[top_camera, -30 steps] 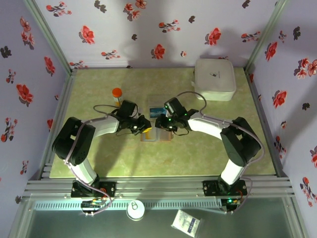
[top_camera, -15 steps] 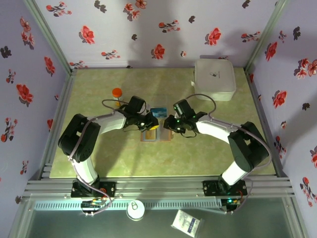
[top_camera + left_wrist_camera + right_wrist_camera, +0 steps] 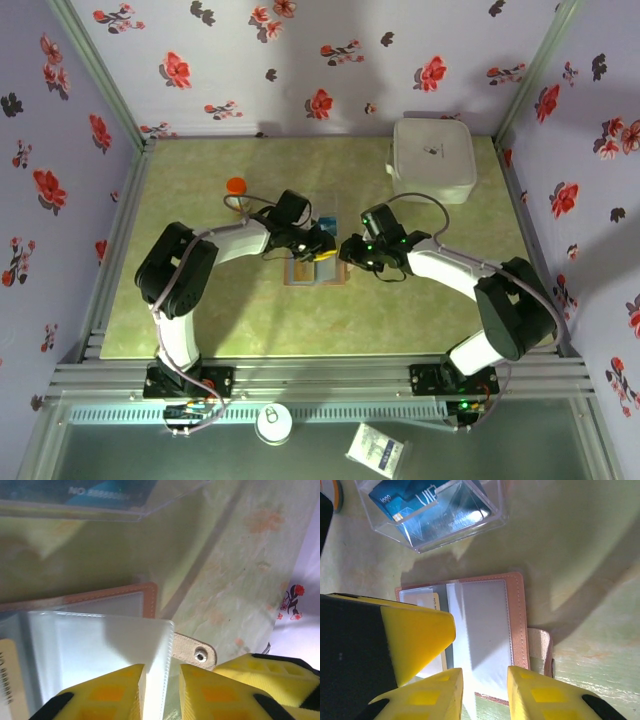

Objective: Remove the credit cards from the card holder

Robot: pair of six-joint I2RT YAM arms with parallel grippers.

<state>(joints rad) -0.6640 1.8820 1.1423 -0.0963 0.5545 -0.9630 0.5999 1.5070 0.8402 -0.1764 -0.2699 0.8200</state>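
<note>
Card holder (image 3: 315, 272) lies open on the counter (image 3: 250, 320), tan card (image 3: 431, 601) in its left sleeve just left of the left tool (image 3: 161, 692), jaws narrowly apart over the clear page (image 3: 100, 645); right tool (image 3: 485, 695) likewise apart.

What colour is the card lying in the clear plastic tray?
The card is teal-blue with pale lettering, clearest in the right wrist view.

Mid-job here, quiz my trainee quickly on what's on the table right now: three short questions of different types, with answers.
1. True or false: the tan leather folding card holder lies open on the green table.
2. Where is the blue rectangular card? A) in the clear plastic tray B) inside the holder C) under the holder.
3. What colour is the card in the holder's clear sleeve?
Key: 1 true; 2 A; 3 yellowish-tan.
</note>
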